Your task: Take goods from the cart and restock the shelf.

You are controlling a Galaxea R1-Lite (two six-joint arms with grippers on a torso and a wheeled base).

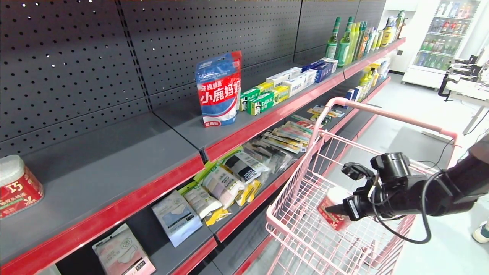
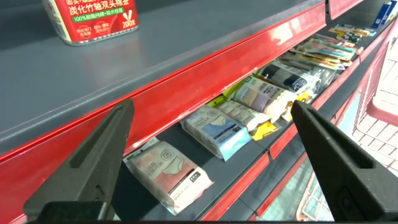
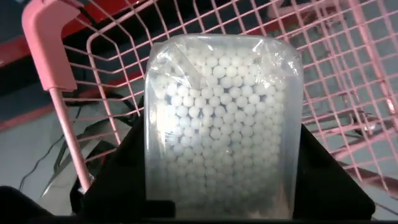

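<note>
We clasp the swab pack (image 3: 221, 124) by its sides in our right hand (image 1: 334, 208), to lift it from the cart (image 1: 401, 118); our left hand (image 2: 211, 158) hangs released by the shelf (image 2: 217, 73).

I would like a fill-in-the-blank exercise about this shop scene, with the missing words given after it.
1. The right gripper is shut on a pack of cotton swabs at the ____ cart.
2. The left gripper has its fingers ____.
3. The blue and red bag stands ____ on the upper shelf.

Missing words: pink; open; upright.
</note>
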